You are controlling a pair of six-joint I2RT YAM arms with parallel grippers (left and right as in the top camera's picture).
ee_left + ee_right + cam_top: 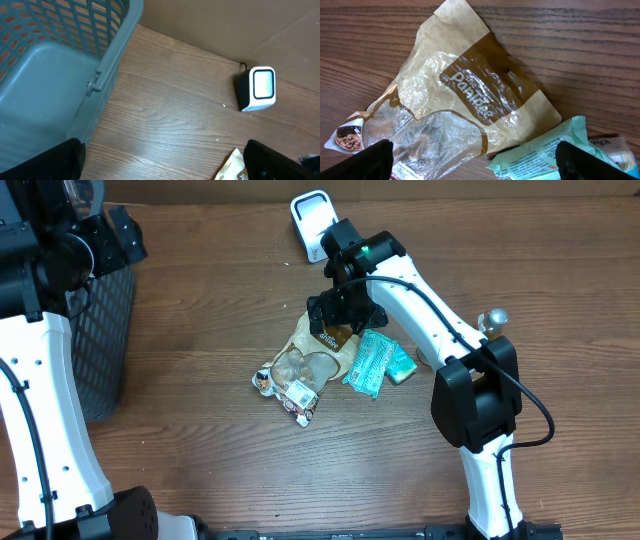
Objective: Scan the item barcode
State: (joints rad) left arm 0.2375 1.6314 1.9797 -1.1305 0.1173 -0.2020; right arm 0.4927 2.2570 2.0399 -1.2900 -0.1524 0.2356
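The white barcode scanner (pixel 312 220) stands at the back of the table; the left wrist view shows it too (pixel 257 89). A brown and clear snack bag (pixel 315 355) lies flat mid-table (pixel 470 95), with a teal packet (pixel 372 365) at its right edge (pixel 545 155). My right gripper (pixel 340 310) hovers just over the bag, open (pixel 477 165), one finger (pixel 365 160) over the clear part and the other over the teal packet. Nothing is held. My left gripper (pixel 118 235) hangs open (pixel 162 167) beside the basket, far from the items.
A grey mesh basket (pixel 100 330) stands at the left edge of the table (pixel 50 65). A small picture of nuts is printed at the bag's near-left end. A bottle's silver cap shows to the right of the right arm.
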